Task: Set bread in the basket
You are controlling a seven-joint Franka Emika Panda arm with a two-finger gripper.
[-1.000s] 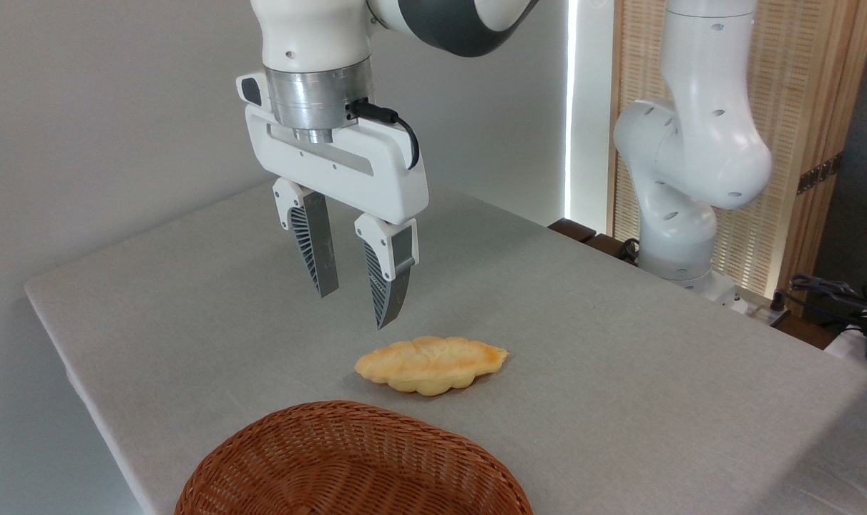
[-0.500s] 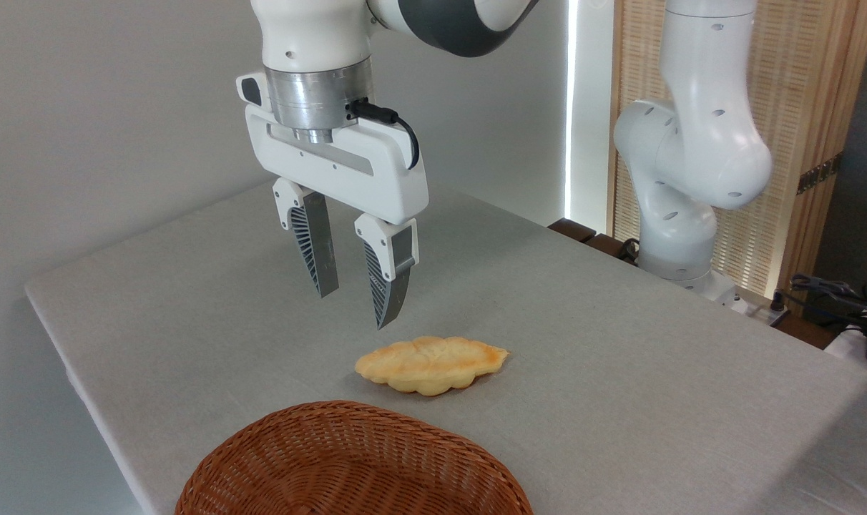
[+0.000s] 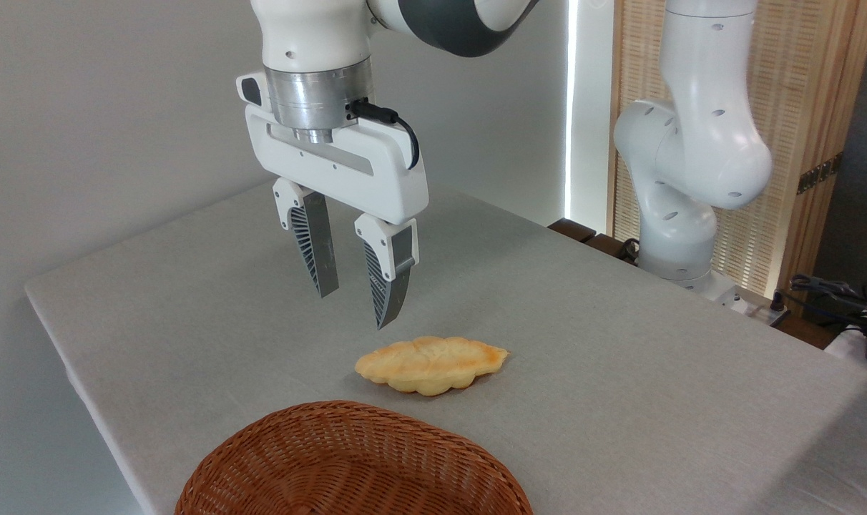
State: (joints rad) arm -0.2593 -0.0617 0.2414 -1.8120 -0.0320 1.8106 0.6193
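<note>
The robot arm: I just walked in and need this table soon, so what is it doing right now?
It is set up to put the bread into the basket, but nothing has been picked up yet. The gripper hangs open in the air above the table, up and to the left of the bread, holding nothing. The bread lies flat on the cloth, just behind the basket, which looks empty in the part that shows.

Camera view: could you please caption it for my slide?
Open gripper hovers above bread on table, beside wicker basket.
</note>
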